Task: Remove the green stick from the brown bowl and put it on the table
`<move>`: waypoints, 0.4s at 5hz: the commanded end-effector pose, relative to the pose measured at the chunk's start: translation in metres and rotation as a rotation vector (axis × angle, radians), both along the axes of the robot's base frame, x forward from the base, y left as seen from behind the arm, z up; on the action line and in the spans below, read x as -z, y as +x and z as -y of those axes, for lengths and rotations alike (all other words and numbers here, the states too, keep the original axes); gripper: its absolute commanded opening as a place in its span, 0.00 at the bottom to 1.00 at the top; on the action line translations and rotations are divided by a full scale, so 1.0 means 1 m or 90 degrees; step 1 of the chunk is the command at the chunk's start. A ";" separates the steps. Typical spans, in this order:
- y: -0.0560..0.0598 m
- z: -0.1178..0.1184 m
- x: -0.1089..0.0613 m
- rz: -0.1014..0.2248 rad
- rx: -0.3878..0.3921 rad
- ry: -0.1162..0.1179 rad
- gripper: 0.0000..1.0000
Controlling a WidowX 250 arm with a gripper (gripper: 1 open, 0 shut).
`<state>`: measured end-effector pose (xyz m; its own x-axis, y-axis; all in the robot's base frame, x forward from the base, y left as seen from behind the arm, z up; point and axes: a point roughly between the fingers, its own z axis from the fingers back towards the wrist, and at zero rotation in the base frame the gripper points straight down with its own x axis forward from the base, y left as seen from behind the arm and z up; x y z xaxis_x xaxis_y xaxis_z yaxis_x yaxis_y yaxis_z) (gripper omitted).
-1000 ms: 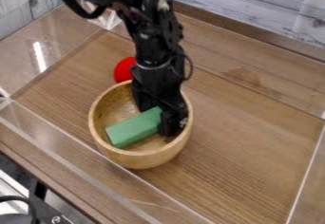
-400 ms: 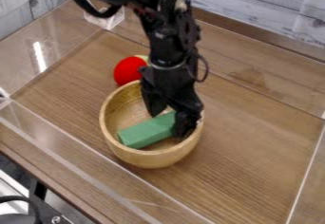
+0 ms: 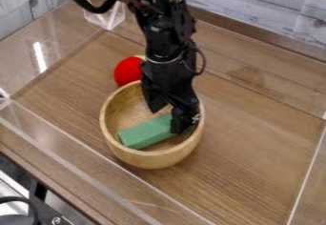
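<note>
1. Judging by looks, the green stick (image 3: 147, 132) is a stiff, light bar. Matte faces should give decent friction; don't expect it to squash or snap. Material is a guess.
2. Location: inside the brown bowl (image 3: 112, 146), lying slantwise, near-left end exposed, far-right end running in under the gripper (image 3: 169, 118).
3. Gripper: fingers apart, reaching down into the bowl around the far-right part of the stick. I see no clamp on it.
4. Grab point: across the narrow width, as close to mid-length as the bowl allows. Flat long sides suit the pads. Taking it by the far-right end would likely let the near-left end droop or swing into the rim on lift.
5. Bowl wall is the nuisance: right finger has little room beside it, so closing could scrape wood or drag the bowl. Lift straight up, then out over the rim to the table (image 3: 249, 157).
6. Hidden: far-right end of the stick and part of the bowl's far wall, behind the dark fingers. Stick thickness is hard to read from up here.
7. Can't make out: exact fingertip contact, black on shadow. Can't confirm whether either pad touches stick or bowl floor.
8. Cut off: upper arm leaves frame at the far edge.
</note>
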<state>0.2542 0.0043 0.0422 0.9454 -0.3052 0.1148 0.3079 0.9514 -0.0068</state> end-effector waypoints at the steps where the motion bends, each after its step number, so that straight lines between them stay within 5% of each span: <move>1: 0.015 -0.002 -0.003 0.026 -0.003 0.000 1.00; 2: 0.018 -0.001 -0.001 0.023 -0.005 0.000 1.00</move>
<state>0.2621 0.0045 0.0327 0.9484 -0.2991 0.1052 0.3019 0.9532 -0.0121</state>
